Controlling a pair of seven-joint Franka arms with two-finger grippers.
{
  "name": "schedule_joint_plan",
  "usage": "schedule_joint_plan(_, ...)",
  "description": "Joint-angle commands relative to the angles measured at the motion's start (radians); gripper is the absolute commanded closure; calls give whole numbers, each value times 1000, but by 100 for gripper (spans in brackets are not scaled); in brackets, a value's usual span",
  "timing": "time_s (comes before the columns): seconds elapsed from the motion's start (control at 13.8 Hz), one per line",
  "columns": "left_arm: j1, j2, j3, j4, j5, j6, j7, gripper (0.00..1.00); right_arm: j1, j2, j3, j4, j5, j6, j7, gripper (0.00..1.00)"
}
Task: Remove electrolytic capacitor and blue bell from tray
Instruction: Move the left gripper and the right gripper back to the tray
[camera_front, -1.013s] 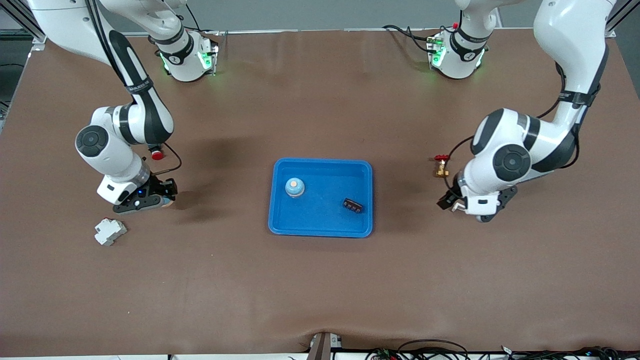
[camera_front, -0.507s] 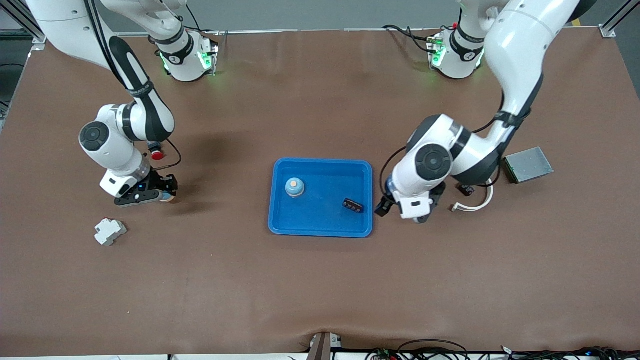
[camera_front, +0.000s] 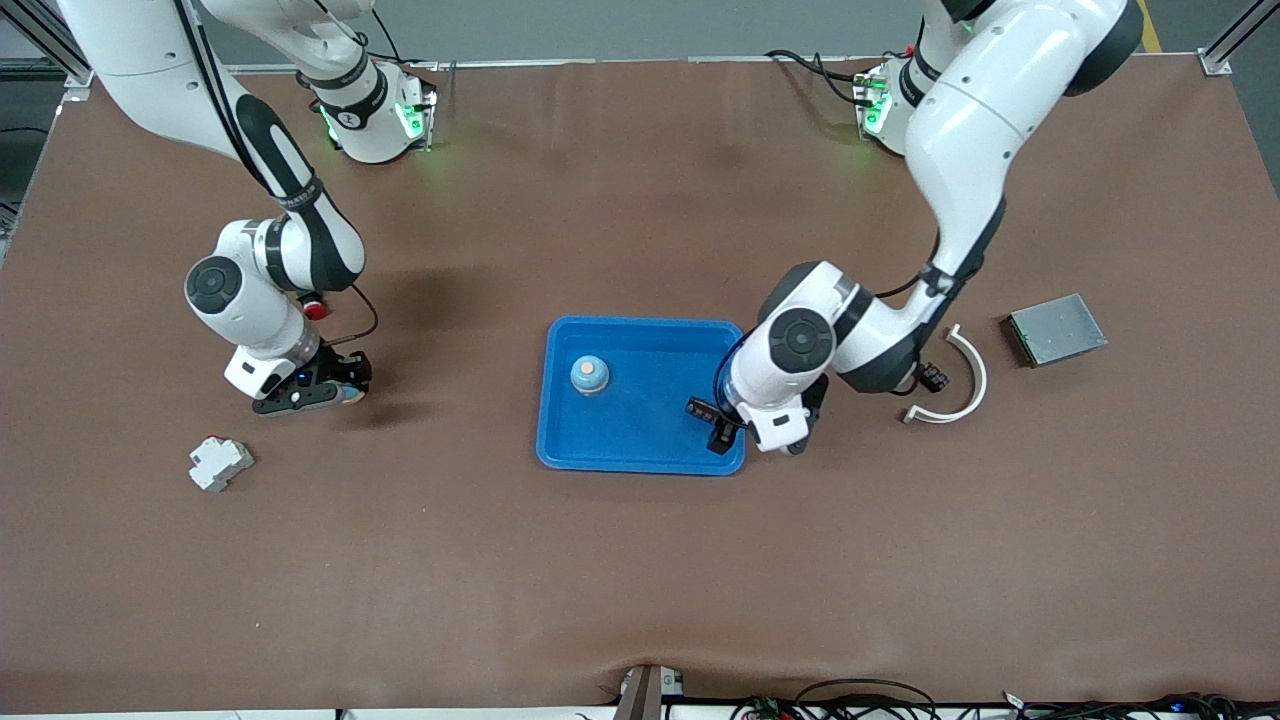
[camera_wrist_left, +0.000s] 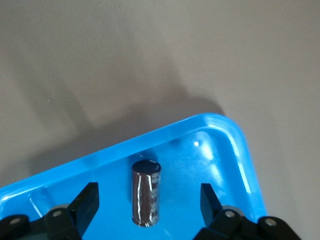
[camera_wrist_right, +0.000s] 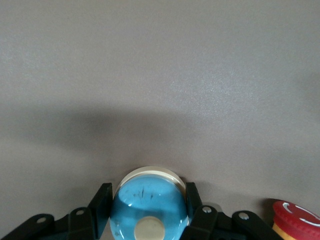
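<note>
The fingers (camera_wrist_left: 88, 202) of the left gripper (camera_front: 720, 430) stood spread, one on each side of the dark, glossy cylindrical electrolytic capacitor (camera_wrist_left: 146, 192), and as far as we could see they touched neither side. The capacitor lay on the floor of the shallow bright-blue plastic tray (camera_front: 640, 432), in the corner toward the left arm's end of the table and nearer to the front camera. The pale-blue bell with a peach top (camera_front: 590, 374) sat in the same tray, toward the right arm's end.

The right gripper (camera_front: 335, 392) hung low over the table, well apart from the tray. Its fingers (camera_wrist_right: 100, 202) were pinched on a blue dome with a cream rim (camera_wrist_right: 148, 207), just beside a red push button (camera_wrist_right: 295, 216).

We judged the capacitor pick to be the step in hand. The next move called for closing squarely across the cylinder's round sides, then lifting clear of the raised rim.
</note>
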Motion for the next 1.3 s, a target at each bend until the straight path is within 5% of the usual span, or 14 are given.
schedule_joint_plan(0.0,-45,24,35,29,17,0,-25,11,-15,10,14,19,23,2,-11,0)
schedule_joint_plan(0.22,-72,48,49,29,18,15,-57,14,-3,10,25,69,23,-45,26,0)
schedule_joint_plan(0.43,-79,62,50,15,21,98,-86,24,31,7,91,216,23,-259,297,0)
schedule_joint_plan(0.51,-77,62,50,15,21,98,-86,35,49,7,115,255,23,-287,383,0)
schedule_joint_plan(0.72,-79,64,50,15,21,98,-83,100,159,10,126,326,22,-289,575,0)
schedule_joint_plan(1.23,-30,-75,41,29,107,-94,31,100,448,155,123,488,5,-283,1081,0)
